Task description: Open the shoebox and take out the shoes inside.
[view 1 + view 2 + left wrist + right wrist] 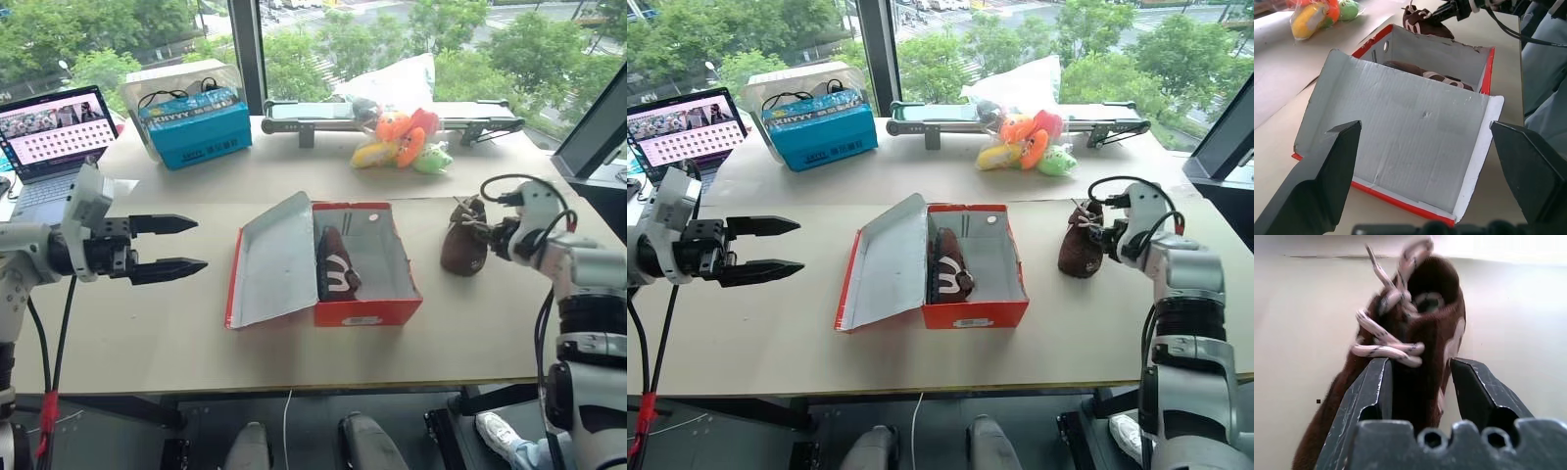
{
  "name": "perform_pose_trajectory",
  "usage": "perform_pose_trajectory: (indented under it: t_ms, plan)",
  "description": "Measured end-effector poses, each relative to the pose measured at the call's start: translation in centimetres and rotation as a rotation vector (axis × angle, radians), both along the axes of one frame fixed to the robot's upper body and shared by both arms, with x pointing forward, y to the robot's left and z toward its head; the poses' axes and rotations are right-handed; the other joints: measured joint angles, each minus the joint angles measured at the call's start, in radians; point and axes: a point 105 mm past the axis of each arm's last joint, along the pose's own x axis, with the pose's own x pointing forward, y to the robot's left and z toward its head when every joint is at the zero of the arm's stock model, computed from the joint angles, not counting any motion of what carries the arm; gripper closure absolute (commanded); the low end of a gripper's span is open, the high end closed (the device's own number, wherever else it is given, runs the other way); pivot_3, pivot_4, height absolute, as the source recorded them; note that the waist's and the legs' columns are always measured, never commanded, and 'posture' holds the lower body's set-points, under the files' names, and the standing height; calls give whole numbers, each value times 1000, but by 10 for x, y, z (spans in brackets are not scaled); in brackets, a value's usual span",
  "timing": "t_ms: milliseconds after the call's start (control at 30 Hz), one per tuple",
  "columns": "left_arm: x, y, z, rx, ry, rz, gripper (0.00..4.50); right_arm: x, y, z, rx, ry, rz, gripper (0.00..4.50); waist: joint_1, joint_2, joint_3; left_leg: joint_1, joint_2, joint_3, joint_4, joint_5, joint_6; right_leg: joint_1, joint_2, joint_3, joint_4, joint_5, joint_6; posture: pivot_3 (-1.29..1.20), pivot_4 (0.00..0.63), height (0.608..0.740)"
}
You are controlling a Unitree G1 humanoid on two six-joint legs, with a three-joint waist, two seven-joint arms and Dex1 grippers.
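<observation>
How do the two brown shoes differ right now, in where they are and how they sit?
The dark brown shoe in the red cardboard shoebox lies on its side against the box's left wall, untouched. The other dark brown shoe stands on the table right of the box, between the right gripper's fingers. Both have white markings.

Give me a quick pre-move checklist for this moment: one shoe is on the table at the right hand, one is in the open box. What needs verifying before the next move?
1. Box lid fully open, sloping down to the table: ok.
2. First shoe out of the box, resting on the table: ok.
3. Right hand released from that shoe: cannot tell; its fingers flank the shoe with a gap on one side.
4. Second shoe removed: not ok, it lies in the box.
5. Left hand open and free: ok, beside the lid, holding nothing.
6. Path to the second shoe clear: ok, nothing covers it.
</observation>
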Motion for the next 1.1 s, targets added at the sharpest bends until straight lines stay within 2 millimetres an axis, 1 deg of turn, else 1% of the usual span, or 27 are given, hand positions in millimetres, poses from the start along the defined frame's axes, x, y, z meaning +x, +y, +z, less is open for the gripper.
perform_pose_trajectory:
  t_ms: [100, 167, 233, 267, 300, 367, 433, 467, 500, 533, 567, 600, 633, 700, 733, 833, 967, 1100]
  plan:
    - [1, -2, 2, -3, -6, -8, 0, -16, 8, 29, -84, -16, 26, 2184, 3, 1, 0, -1, 0, 0, 0, 0, 0, 0, 0, 0, 0, 0, 0, 0, 150, 701]
    - [1, -2, 1, -1, -5, -11, 0, -29, 18, 49, -131, -35, 55, 2184, 5, 1, 0, 0, 0, 0, 0, 0, 0, 0, 0, 0, 0, 0, 0, 0, 150, 701]
    - [2, -4, -1, -1, 0, -17, 0, -39, 30, 61, -148, -36, 97, 2184, 6, 1, 1, 0, 0, 0, 0, 0, 0, 0, 0, 0, 0, 0, 0, 0, 150, 701]
    - [2, -3, -2, 0, 3, -15, 0, -44, 40, 67, -142, -40, 129, 2184, 3, 1, 1, 0, 0, 0, 0, 0, 0, 0, 0, 0, 0, 0, 0, 0, 150, 701]
    - [4, -3, -4, -2, 8, -14, 0, -46, 54, 76, -121, -57, 175, 2184, -1, 1, 1, 0, 0, 0, 0, 0, 0, 0, 0, 0, 0, 0, 0, 0, 150, 701]
    - [4, -7, -4, -5, 8, -33, 0, -47, 90, 94, -40, -113, 281, 2184, -9, 1, 1, 1, 0, 0, 0, 0, 0, 0, 0, 0, 1, 0, 0, 0, 150, 701]
    - [5, -9, -3, -6, 3, -42, 0, -47, 131, 100, 56, -140, 382, 2184, -16, 0, 0, 1, 1, -1, 0, 0, 0, 1, 2, 0, 1, 0, -1, 0, 150, 701]
    - [5, -10, -2, -9, -2, -48, 0, -47, 142, 97, 77, -131, 409, 2184, -15, 0, 0, 1, 1, -1, 0, 0, 0, 1, 2, 0, 1, 0, -1, 0, 150, 701]
    - [5, -11, -2, -10, -5, -51, 0, -48, 158, 88, 117, -92, 442, 1926, -10, 0, 0, 0, 1, -2, 0, 0, 0, 0, 2, -1, 1, 0, -1, 0, 150, 701]
    - [6, -11, -2, -12, -4, -51, 0, -48, 170, 78, 142, -56, 456, 1690, -6, 0, 0, -1, 1, -2, 1, 0, 0, 0, 2, -1, 1, 0, -1, 0, 150, 701]
    - [6, -11, -2, -13, -4, -52, 0, -50, 181, 62, 153, -4, 465, 1465, -1, 0, 0, -2, 1, -2, 1, 0, 0, -1, 1, -1, 1, 0, -1, 0, 150, 701]
    - [6, -11, -2, -13, -3, -51, 0, -52, 187, 48, 162, 46, 466, 1152, 6, 0, 0, -4, 0, -2, 1, 0, 0, -2, 0, -2, 1, 1, -2, 0, 150, 701]
    - [6, -11, -2, -13, -3, -50, 0, -53, 191, 38, 164, 81, 464, 822, 12, 1, 0, -6, 0, -2, 1, 0, 0, -3, -1, -2, 1, 2, -3, 0, 150, 701]
    - [6, -11, -3, -14, 0, -48, 0, -53, 196, 30, 172, 98, 450, 130, 21, 1, 0, -9, -1, -2, 2, 0, 0, -6, -1, -2, 1, 2, -3, 0, 150, 701]
    - [6, -10, -4, -14, 2, -47, 0, -52, 198, 30, 173, 95, 442, 36, 23, 1, 0, -9, -1, -2, 3, 0, 0, -6, -1, -2, 1, 3, -3, 0, 150, 701]
    - [5, -9, -7, -15, 10, -42, 0, -53, 207, 23, 168, 101, 427, 36, 23, 1, 0, -7, 0, -2, 3, 0, 0, -6, 0, -2, 1, 2, -3, 0, 150, 701]
    - [5, -9, -6, -14, 7, -40, 0, -55, 215, 6, 150, 147, 412, 36, 22, 1, 0, -6, 0, -2, 3, 0, 0, -5, 0, -2, 2, 1, 0, 0, 150, 701]
    - [4, -8, -8, -16, 13, -31, 0, -56, 221, 0, 135, 164, 414, 36, 20, 1, 0, -6, 0, -2, 3, 0, 0, -5, 0, -2, 1, 1, -1, 0, 150, 701]
